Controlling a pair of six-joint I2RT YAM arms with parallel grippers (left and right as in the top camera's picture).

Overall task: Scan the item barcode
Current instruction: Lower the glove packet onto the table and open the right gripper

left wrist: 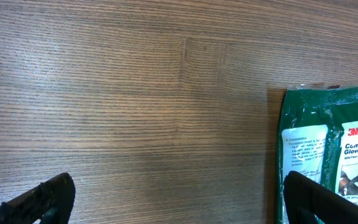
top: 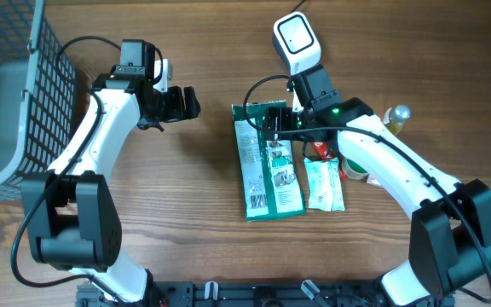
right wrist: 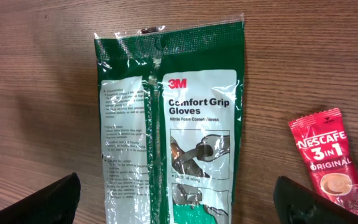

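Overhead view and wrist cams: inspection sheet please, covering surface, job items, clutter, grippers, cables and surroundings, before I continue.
Surface: wooden table, no spills seen.
Job's things: green gloves pack lying flat.
Clutter: white sachet beside the pack, red Nescafe sachet, bottle partly hidden by the right arm.
Grippers: left gripper open over bare wood; right gripper open above the pack, holding nothing.
Cables: black cable looped by the right wrist.
Surroundings: wire basket at the left edge.
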